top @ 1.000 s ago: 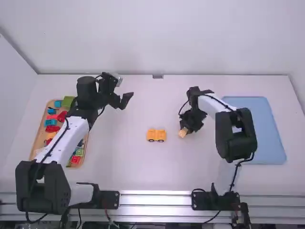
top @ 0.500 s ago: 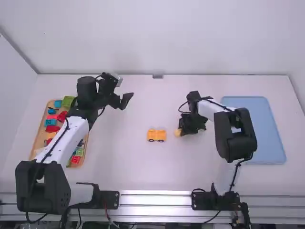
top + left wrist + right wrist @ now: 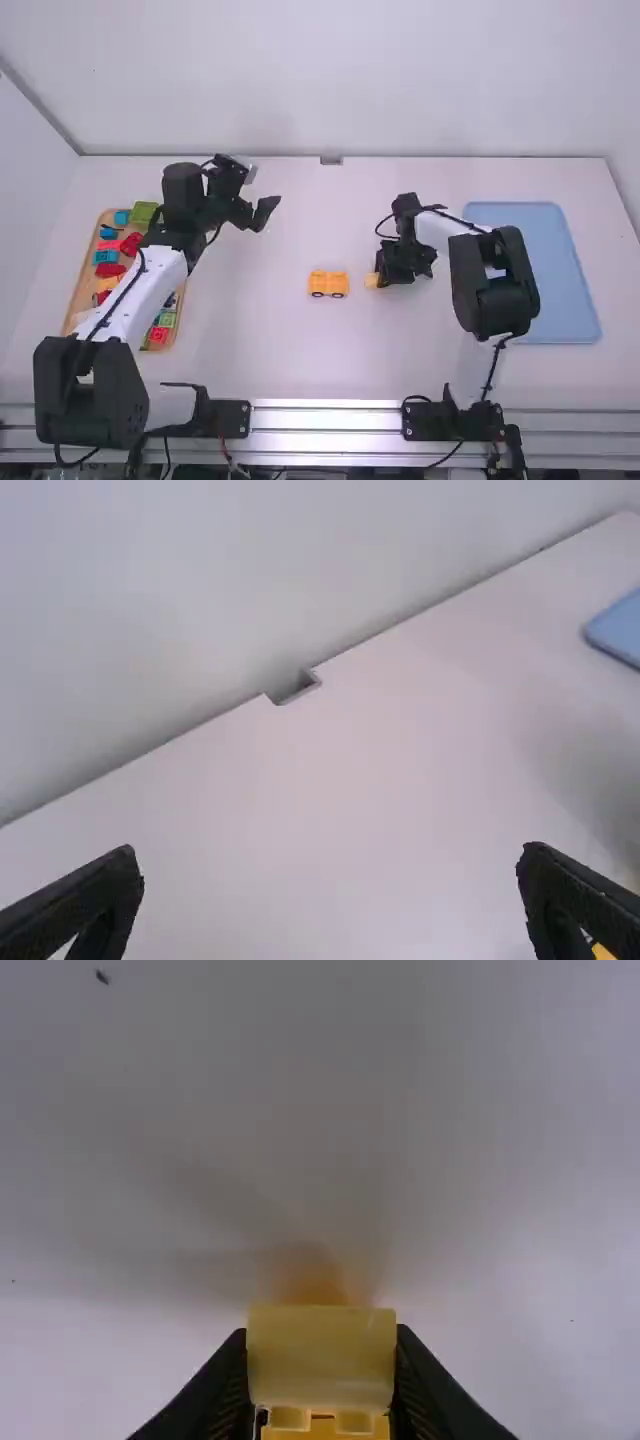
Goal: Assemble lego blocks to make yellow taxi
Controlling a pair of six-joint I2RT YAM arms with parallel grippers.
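In the high view the right gripper (image 3: 382, 275) is low over the table, right of the middle, with a yellow block (image 3: 373, 281) at its tips. The right wrist view has the right gripper (image 3: 322, 1370) shut on that yellow block (image 3: 321, 1358), a finger on each side. A yellow-orange wheeled block piece (image 3: 328, 284) stands on the table a short way left of it. High over the table's left part, the left gripper (image 3: 266, 212) is open and holds nothing; in the left wrist view the left gripper (image 3: 330, 895) has its fingers wide apart.
At the far left a wooden tray (image 3: 86, 290) holds several coloured blocks, partly behind the left arm. A blue tray (image 3: 570, 290) lies on the right, beside the right arm. A wall runs along the table's back edge.
My right gripper has turned and shifted slightly left with the yellow block, which now points toward the wheeled piece. The left arm stays nearly still.
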